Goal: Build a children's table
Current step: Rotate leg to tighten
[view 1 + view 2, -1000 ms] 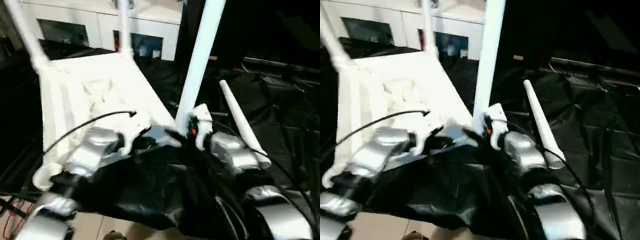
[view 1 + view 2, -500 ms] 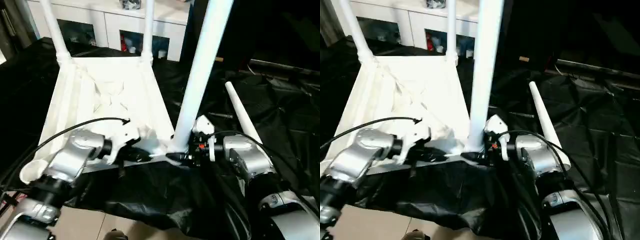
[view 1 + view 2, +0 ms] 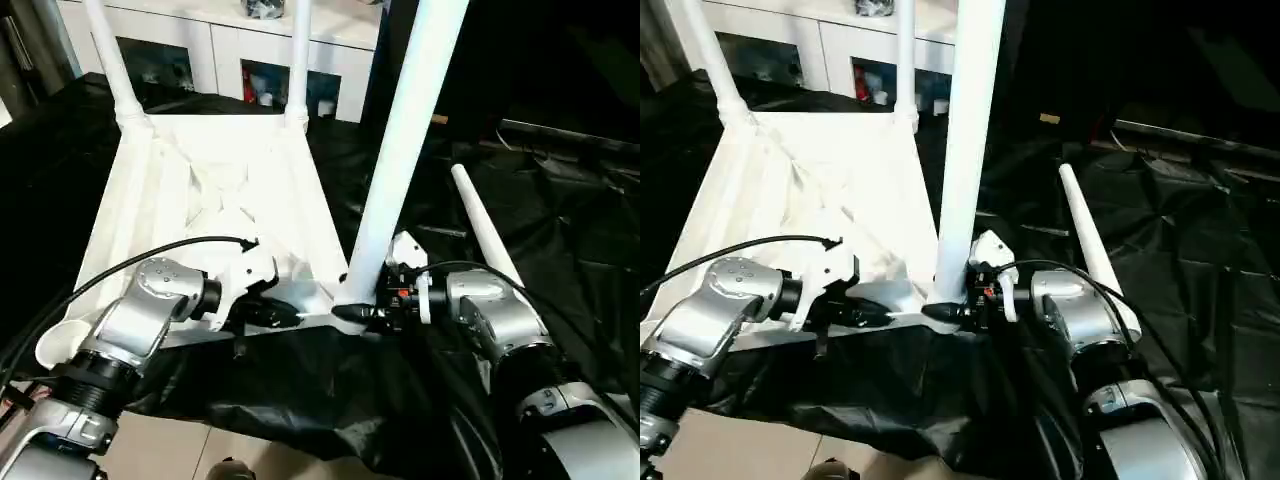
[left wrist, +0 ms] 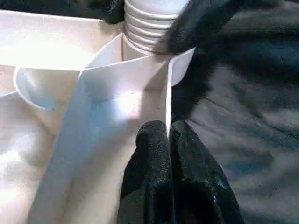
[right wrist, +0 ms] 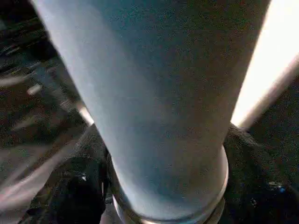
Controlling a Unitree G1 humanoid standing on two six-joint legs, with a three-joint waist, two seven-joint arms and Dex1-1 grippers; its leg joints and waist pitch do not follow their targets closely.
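The children's table lies upside down on black sheeting, its white ribbed top (image 3: 200,190) facing up. Two legs (image 3: 115,60) (image 3: 298,60) stand in the far corner sockets. A third leg (image 3: 400,150) stands upright in the near right corner. My right gripper (image 3: 352,312) is at that leg's base, with its black fingers (image 5: 79,186) against both sides of the tube. My left gripper (image 4: 167,133) is shut on the thin near rim of the top (image 4: 140,74), beside that socket. A fourth leg (image 3: 485,235) lies loose on the sheeting to the right.
The near left corner socket (image 3: 60,345) is open. A white cabinet with glass doors (image 3: 230,40) stands behind the table. Crumpled black sheeting (image 3: 560,200) covers the surface and hangs over the near edge onto a tiled floor (image 3: 170,450).
The camera has shifted and steadied. Both arms stay at the near right corner. My right gripper's fingers have drawn in around the upright leg's base.
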